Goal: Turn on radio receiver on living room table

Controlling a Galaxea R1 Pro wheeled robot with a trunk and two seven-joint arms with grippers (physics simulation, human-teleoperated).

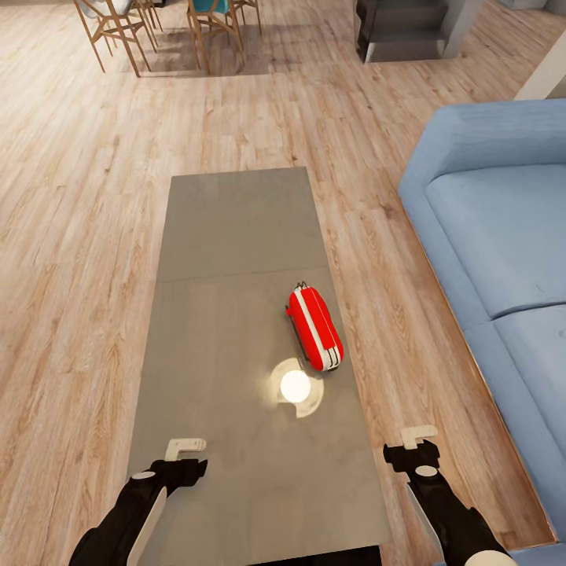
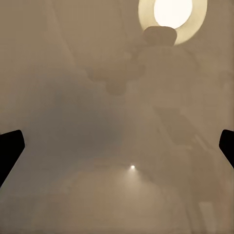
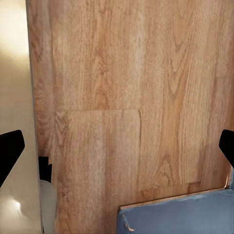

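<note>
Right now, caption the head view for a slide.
Red radio receiver on grey table, both pincers short of it.

Bare table point(image 1: 228, 236) top all around the radio point(image 1: 314, 327), open to reach from the near end and from the left; floor point(image 1: 385, 314) strip between table and sofa point(image 1: 495, 236) narrow; chairs point(image 1: 118, 23) far off, well apart.
</note>
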